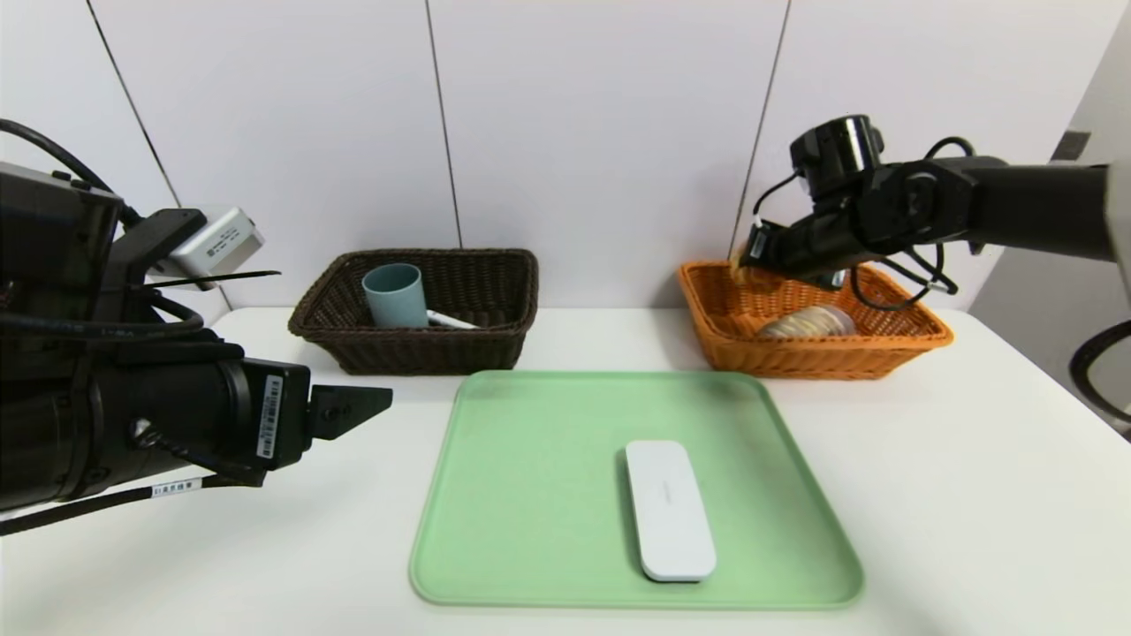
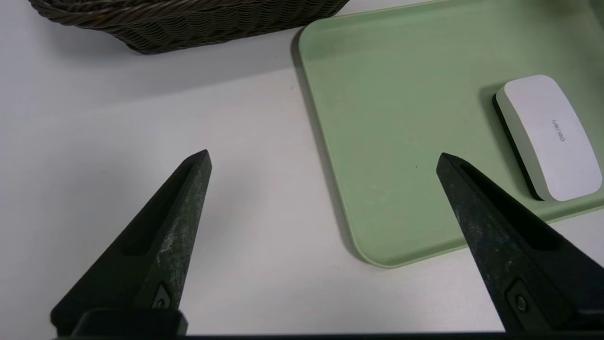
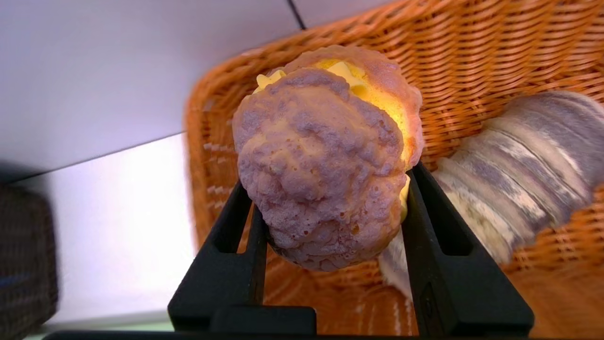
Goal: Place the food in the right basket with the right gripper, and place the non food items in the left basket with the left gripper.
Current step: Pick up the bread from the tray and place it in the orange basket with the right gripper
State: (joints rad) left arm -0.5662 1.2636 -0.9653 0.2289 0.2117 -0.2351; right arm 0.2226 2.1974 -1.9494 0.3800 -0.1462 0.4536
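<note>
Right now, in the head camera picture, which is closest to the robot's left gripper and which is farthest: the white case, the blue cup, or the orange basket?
From the open left gripper:
1. Grey-blue cup, in the dark brown basket just behind it.
2. White case, on the green tray, toward the middle.
3. Orange basket, far across on the right.
The cup is clearly closer than the case.

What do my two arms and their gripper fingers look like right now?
Both arms are matte black with loose black cables. The left gripper has long, tapering, wedge-shaped black fingers, scuffed grey; a white barcode sticker and a silver-grey camera box sit on that arm. The right gripper has matching black slotted fingers.
</note>
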